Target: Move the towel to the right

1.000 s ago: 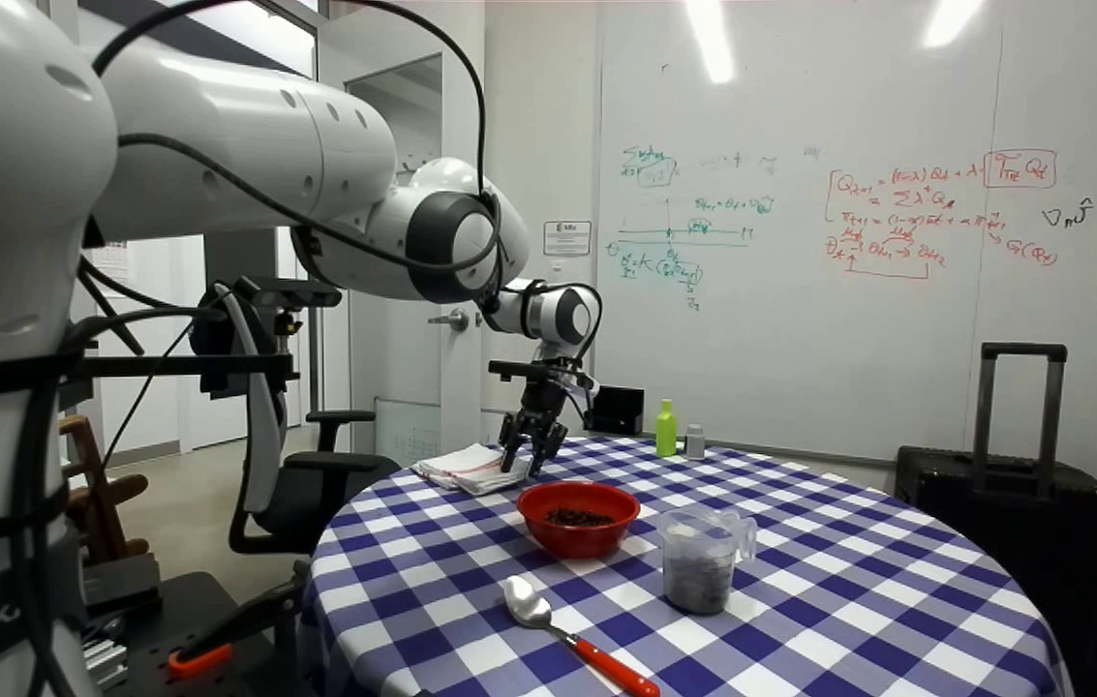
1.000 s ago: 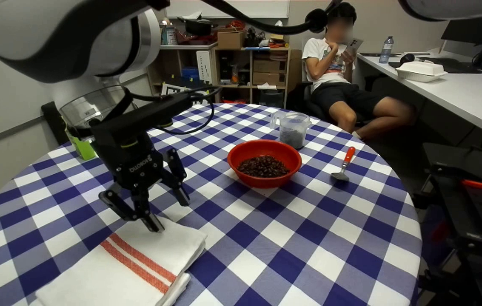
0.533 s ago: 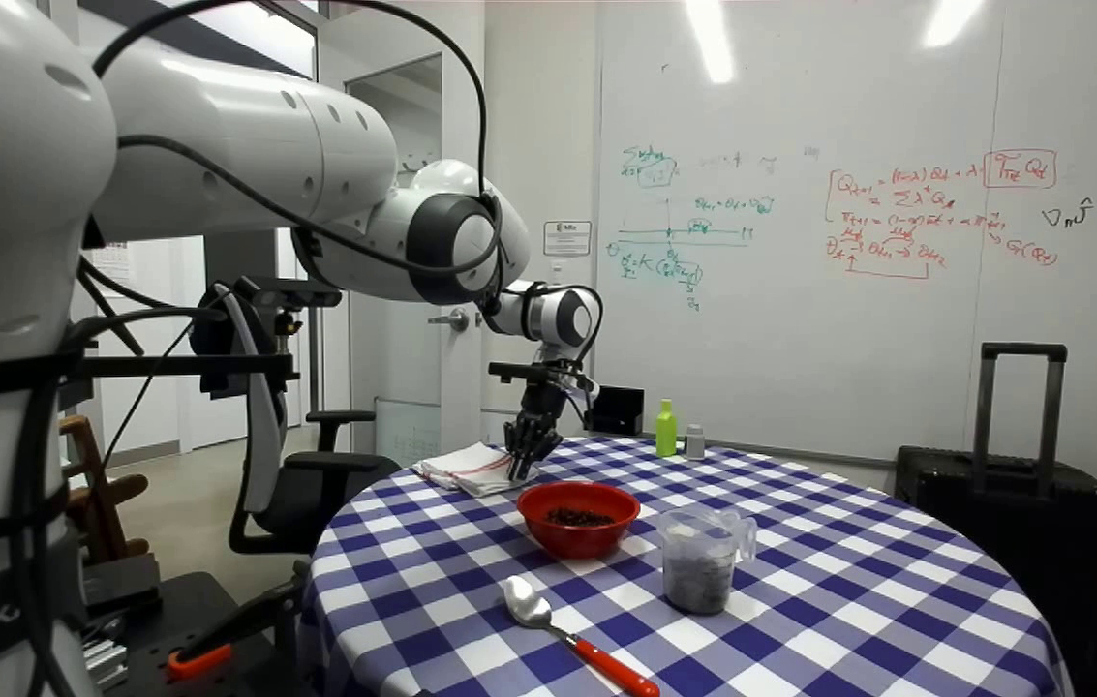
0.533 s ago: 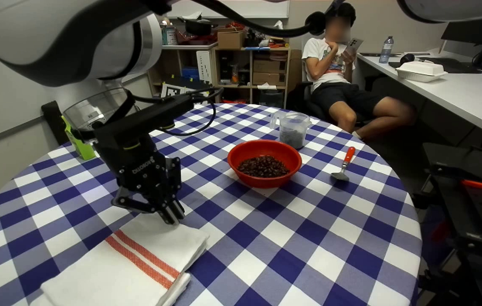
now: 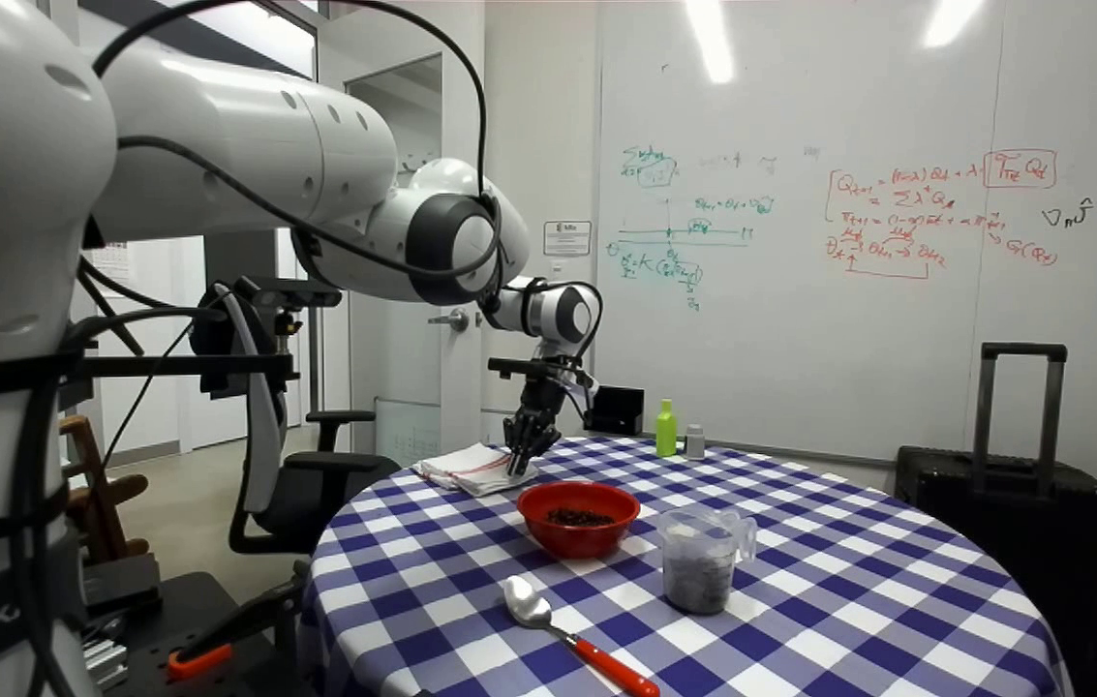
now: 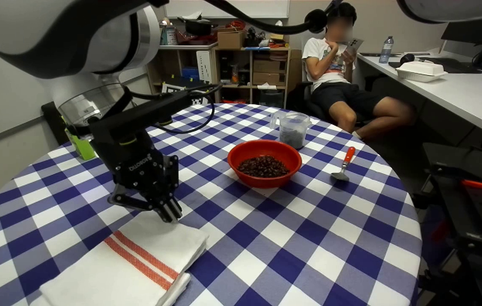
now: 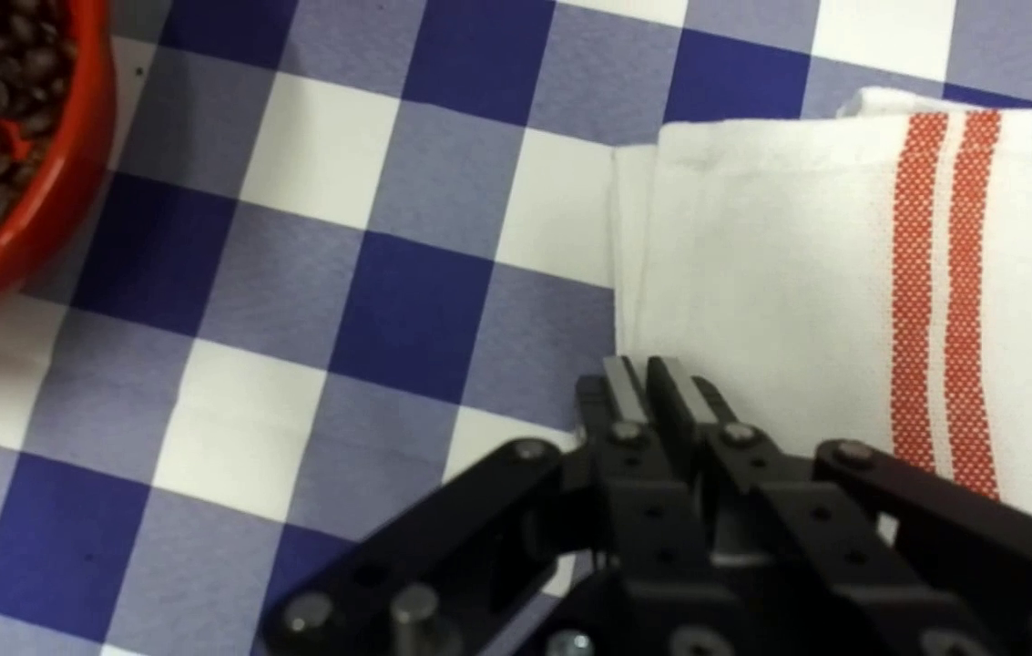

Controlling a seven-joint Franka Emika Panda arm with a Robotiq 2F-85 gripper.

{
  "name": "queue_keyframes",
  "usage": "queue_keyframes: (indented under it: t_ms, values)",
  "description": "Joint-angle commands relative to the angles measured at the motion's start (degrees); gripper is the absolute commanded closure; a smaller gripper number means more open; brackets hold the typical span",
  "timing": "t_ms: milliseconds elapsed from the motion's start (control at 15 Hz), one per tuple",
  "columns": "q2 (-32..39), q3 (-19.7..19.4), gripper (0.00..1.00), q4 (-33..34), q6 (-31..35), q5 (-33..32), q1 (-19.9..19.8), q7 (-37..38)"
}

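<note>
So, going left to right in an exterior view, there's a lime green bottle partly hidden by the arm, on the left of the counter. Then the towel, folded, white with two reddish stripes, lying at the near left. The gripper angles down at the towel's edge, and in the wrist view the fingers are together there, though honestly can't tell if any towel is caught between them. Next, well apart from the gripper, is a red bowl of dark beans, then a clear measuring cup just beyond it, then a spoon with an orange-red handle
</note>
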Motion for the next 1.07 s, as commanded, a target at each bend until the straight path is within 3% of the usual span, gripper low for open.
queue_keyframes:
  t_ms: [0, 533, 867, 1000]
  values:
    - [1.23, 1.52, 0.58, 3.03, -2.51, 1.78, -0.44, 0.47]
    - [2.02, 1.65, 0.01, 3.17, -2.64, 1.53, -0.62, 0.79]
    - [2.62, 1.77, 0.03, 3.09, -2.66, 1.64, -0.72, 0.87]
    - [2.87, 1.79, 0.24, 3.02, -2.68, 1.68, -0.74, 0.95]
